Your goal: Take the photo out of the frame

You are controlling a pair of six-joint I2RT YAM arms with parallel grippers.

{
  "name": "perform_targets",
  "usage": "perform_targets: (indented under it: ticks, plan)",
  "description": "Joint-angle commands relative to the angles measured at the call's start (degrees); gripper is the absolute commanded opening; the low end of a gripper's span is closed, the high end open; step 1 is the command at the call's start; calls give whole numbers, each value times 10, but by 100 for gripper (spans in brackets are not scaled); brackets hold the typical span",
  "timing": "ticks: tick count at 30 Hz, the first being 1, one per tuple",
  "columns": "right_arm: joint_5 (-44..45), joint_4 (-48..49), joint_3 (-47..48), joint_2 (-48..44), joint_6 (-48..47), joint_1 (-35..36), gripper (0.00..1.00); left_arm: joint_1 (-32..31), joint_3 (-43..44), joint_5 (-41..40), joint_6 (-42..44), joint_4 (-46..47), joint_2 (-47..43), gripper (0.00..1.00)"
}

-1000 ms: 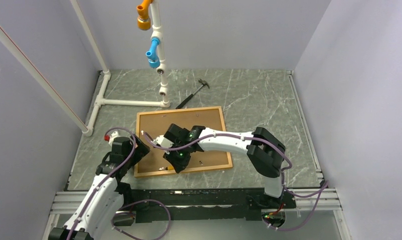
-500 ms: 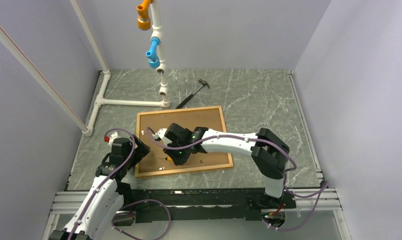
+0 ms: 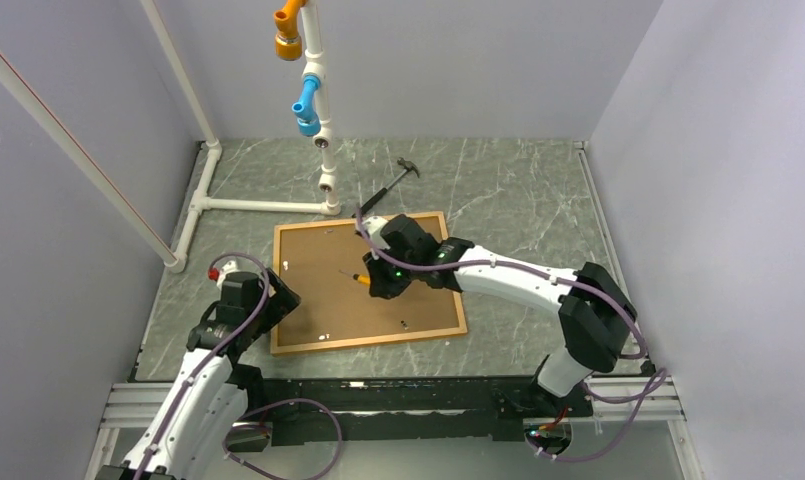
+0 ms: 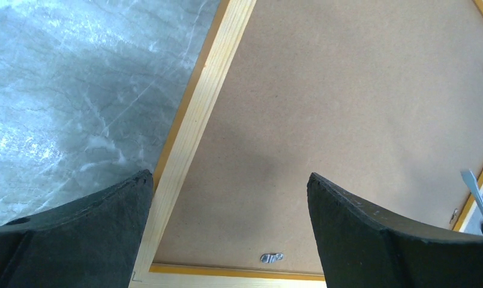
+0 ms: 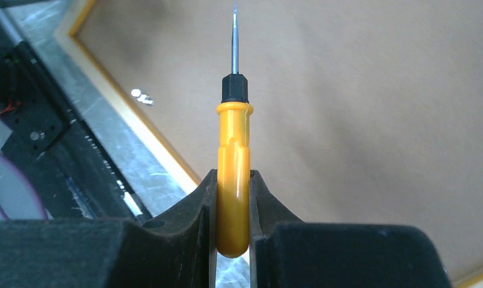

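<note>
The frame [image 3: 378, 339] lies face down on the table, a thin orange border. The photo shows only its brown board back [image 3: 323, 300]; the print side is hidden. My right gripper [image 3: 370, 278] hovers over the board's centre, shut on a yellow-handled screwdriver [image 3: 361, 277] that points left. In the right wrist view the handle [image 5: 233, 168] sits between the jaws above the board [image 5: 377, 120]. My left gripper [image 3: 281, 300] is open and empty over the frame's near-left corner. The left wrist view shows the pale wood edge [image 4: 191, 138], the board [image 4: 347, 120] and a metal tab [image 4: 272, 258].
A black hammer [image 3: 386, 190] lies just behind the frame. A white pipe structure [image 3: 268, 205] with blue [image 3: 306, 105] and orange fittings stands at the back left. Small metal tabs [image 3: 405, 324] sit on the board near its front edge.
My right gripper has carried the screwdriver from the board's near-left part to its centre, and the right arm has swung out to the right. The left arm has hardly moved.
</note>
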Motion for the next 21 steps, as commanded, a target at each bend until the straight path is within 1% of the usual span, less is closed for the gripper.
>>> perform_targets:
  ticks: [1,4,7,13,17,19,21]
  plan:
    - [-9,60,-52,-49,69,-60,0,-2,40,-10,23,-26,-21,99]
    - [22,75,-93,-89,110,-118,0,-2,51,-16,26,-41,-32,99]
    - [81,66,-128,-136,140,-180,0,-2,58,-11,27,-47,-44,99]
    - [154,48,-192,-194,152,-330,0,-2,65,16,33,-37,-53,99]
    - [163,50,-193,-186,161,-424,0,-2,68,37,38,-28,-50,99]
    - [182,63,-174,-164,164,-447,0,-2,67,48,38,-20,-50,99]
    - [197,79,-143,-123,158,-465,0,-2,67,58,39,-15,-51,99]
